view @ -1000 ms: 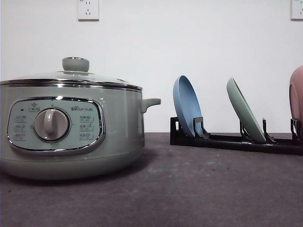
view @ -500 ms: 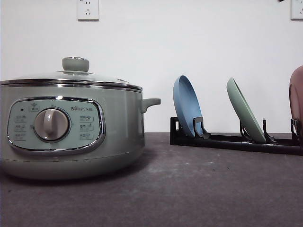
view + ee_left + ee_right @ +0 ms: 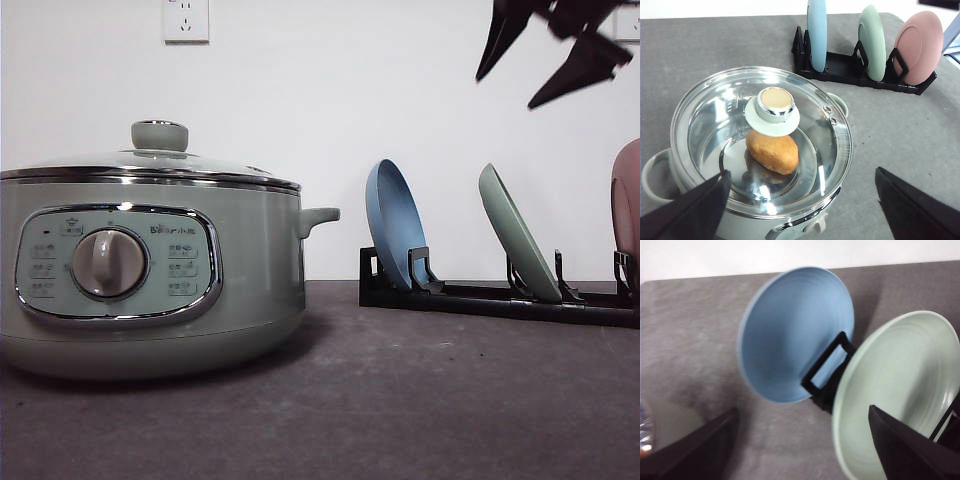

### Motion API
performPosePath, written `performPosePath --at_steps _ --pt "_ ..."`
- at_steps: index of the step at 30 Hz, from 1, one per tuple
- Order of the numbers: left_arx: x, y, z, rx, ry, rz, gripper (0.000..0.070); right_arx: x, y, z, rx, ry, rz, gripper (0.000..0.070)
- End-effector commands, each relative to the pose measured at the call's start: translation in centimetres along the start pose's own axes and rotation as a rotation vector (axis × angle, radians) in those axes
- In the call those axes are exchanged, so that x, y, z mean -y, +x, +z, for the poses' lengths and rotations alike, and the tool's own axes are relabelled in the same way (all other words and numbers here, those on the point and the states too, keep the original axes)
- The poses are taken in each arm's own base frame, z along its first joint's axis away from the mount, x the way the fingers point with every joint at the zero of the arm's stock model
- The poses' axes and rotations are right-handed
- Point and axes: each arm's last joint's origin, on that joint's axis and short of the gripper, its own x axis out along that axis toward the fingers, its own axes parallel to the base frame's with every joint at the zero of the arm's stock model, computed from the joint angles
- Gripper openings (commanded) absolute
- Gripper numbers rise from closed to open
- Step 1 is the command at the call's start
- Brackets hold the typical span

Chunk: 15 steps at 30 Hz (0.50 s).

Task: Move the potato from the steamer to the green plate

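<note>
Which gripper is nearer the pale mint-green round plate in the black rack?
The right gripper: it hangs open high above the green plate. The left gripper is open over the steamer's glass lid.

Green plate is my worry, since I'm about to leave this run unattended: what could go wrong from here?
1. The green plate stands tilted in the rack between the blue plate and pink plate; the open right gripper above might knock a neighbour.
2. The lid covers the steamer, so the potato can't be reached yet.
</note>
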Motion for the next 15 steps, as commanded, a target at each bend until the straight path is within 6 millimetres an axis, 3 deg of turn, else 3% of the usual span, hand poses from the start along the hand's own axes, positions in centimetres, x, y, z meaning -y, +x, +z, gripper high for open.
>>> performPosePath --at_steps 1,8,15 --pt "0.2 -0.3 0.7 0.026 0.017 -0.007 0.0592 0.2 1.2 0.4 0.008 0.006 -0.007 0.0519" --pt "0.2 -0.3 0.7 0.026 0.017 -0.007 0.0592 1.5 5.2 -0.5 -0.039 0.017 -0.031 0.0519" --pt "0.2 -0.3 0.6 0.023 0.015 -0.008 0.0592 2.3 7.7 -1.5 -0.088 0.027 -0.072 0.0517"
